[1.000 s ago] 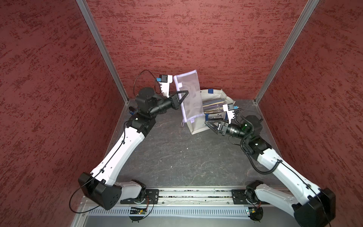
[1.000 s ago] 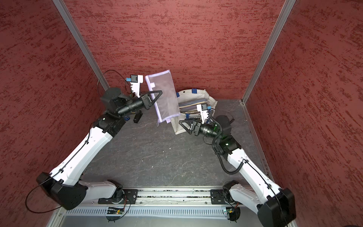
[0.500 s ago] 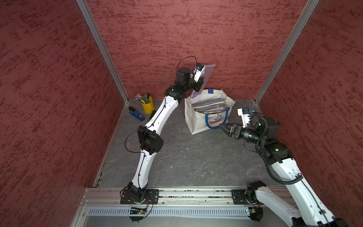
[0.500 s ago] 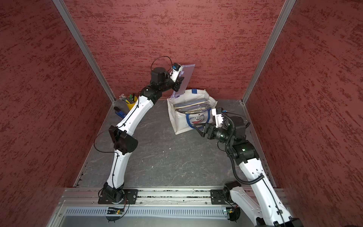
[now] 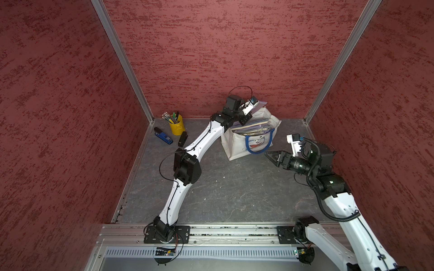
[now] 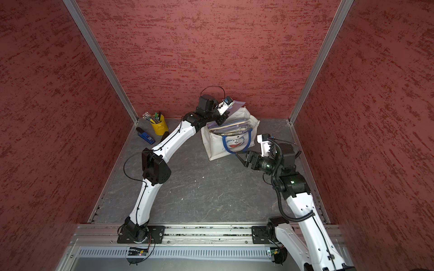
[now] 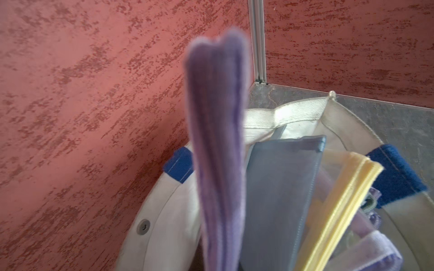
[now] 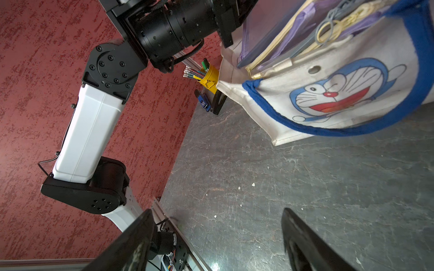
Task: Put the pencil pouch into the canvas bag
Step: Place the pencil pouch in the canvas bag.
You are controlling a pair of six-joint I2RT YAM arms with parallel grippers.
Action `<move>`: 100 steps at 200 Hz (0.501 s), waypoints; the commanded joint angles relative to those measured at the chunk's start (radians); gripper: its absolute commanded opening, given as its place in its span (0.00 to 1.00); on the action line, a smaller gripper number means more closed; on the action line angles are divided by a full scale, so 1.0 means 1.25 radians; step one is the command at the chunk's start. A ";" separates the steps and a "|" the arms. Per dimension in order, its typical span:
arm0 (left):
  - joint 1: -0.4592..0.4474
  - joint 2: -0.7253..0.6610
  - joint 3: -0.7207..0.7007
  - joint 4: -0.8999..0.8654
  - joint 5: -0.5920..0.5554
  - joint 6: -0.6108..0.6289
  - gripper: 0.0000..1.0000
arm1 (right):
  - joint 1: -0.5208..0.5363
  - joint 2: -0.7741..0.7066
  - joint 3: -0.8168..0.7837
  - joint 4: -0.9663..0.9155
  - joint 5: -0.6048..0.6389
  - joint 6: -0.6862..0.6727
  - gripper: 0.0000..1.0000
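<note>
Left claw first: it's pinched shut on the purple pencil pouch. The wrist view only shows the pouch running edge-on out from where the jaws sit, not the fingers themselves. Gripping it by the middle of its long side like that keeps it thin, which I'd guess is the whole point, because the canvas bag is already stuffed. There's a grey mesh pouch and a yellow-zip pouch standing in there, and the only gap is along the back wall.

So the pencil pouch is up over the bag's open mouth at the back rim, tilted, with its far corner poking above the bag in both top views. It's not let go yet, and I can't tell how deep the gripped side sits.

The right claw is spread wide and empty, held high just beside the bag's front by the blue handle but not touching. My guess is it's there to steady the bag if it tips.

The yellow pen cup is well off in the corner.
</note>
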 commanded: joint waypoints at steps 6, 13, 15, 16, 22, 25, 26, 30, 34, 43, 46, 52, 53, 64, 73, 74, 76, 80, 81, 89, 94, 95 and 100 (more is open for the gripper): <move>-0.008 0.036 0.005 -0.010 -0.027 0.031 0.00 | -0.016 -0.019 0.002 -0.008 -0.020 -0.011 0.85; -0.014 0.045 0.007 -0.014 -0.033 0.038 0.00 | -0.018 -0.016 0.004 -0.008 -0.023 -0.014 0.85; -0.016 0.046 0.007 -0.014 -0.033 0.039 0.00 | -0.020 -0.015 0.005 -0.007 -0.024 -0.015 0.85; -0.017 0.047 0.007 -0.014 -0.033 0.039 0.00 | -0.020 -0.014 0.006 -0.007 -0.025 -0.015 0.85; -0.021 0.053 0.007 -0.015 -0.037 0.042 0.00 | -0.022 -0.011 0.007 -0.005 -0.026 -0.017 0.85; -0.022 0.057 0.007 -0.015 -0.039 0.042 0.00 | -0.022 -0.009 0.008 -0.003 -0.027 -0.018 0.85; -0.022 0.058 0.007 -0.015 -0.040 0.042 0.00 | -0.022 -0.008 0.009 -0.002 -0.027 -0.017 0.85; -0.023 0.062 0.007 -0.015 -0.040 0.042 0.00 | -0.022 -0.006 0.008 0.001 -0.029 -0.017 0.85; -0.024 0.068 0.007 -0.016 -0.042 0.042 0.00 | -0.024 -0.004 0.008 0.006 -0.031 -0.016 0.85; -0.025 0.076 0.007 -0.019 -0.051 0.043 0.00 | -0.025 0.001 0.007 0.014 -0.033 -0.015 0.85; -0.026 0.079 0.007 -0.022 -0.056 0.045 0.00 | -0.026 0.003 0.009 0.017 -0.034 -0.015 0.85; -0.030 0.085 0.007 -0.023 -0.073 0.054 0.00 | -0.026 0.006 0.011 0.020 -0.035 -0.015 0.85; -0.030 0.086 0.007 -0.023 -0.076 0.056 0.00 | -0.026 0.007 0.012 0.021 -0.034 -0.015 0.85; -0.040 0.090 0.004 -0.022 -0.119 0.077 0.00 | -0.027 0.013 0.021 0.024 -0.031 -0.017 0.85; -0.047 0.088 0.004 -0.021 -0.148 0.089 0.00 | -0.027 0.021 0.034 0.021 -0.025 -0.021 0.85; -0.047 0.088 0.004 -0.020 -0.150 0.090 0.00 | -0.027 0.022 0.036 0.021 -0.024 -0.022 0.85; -0.049 0.087 0.004 -0.019 -0.153 0.090 0.00 | -0.028 0.024 0.039 0.019 -0.021 -0.023 0.85; -0.050 0.084 0.003 -0.019 -0.158 0.091 0.01 | -0.029 0.030 0.047 0.016 -0.018 -0.027 0.85; -0.051 0.083 0.003 -0.020 -0.159 0.091 0.02 | -0.029 0.030 0.050 0.015 -0.017 -0.027 0.85; -0.054 0.073 0.000 -0.019 -0.159 0.086 0.11 | -0.031 0.041 0.069 0.007 -0.005 -0.036 0.85; -0.055 0.066 -0.003 -0.019 -0.160 0.083 0.18 | -0.030 0.049 0.081 0.001 0.003 -0.042 0.85; -0.056 0.064 -0.003 -0.019 -0.159 0.082 0.20 | -0.030 0.051 0.083 -0.001 0.006 -0.044 0.85; -0.058 0.057 -0.006 -0.019 -0.161 0.079 0.27 | -0.031 0.058 0.098 -0.007 0.016 -0.050 0.85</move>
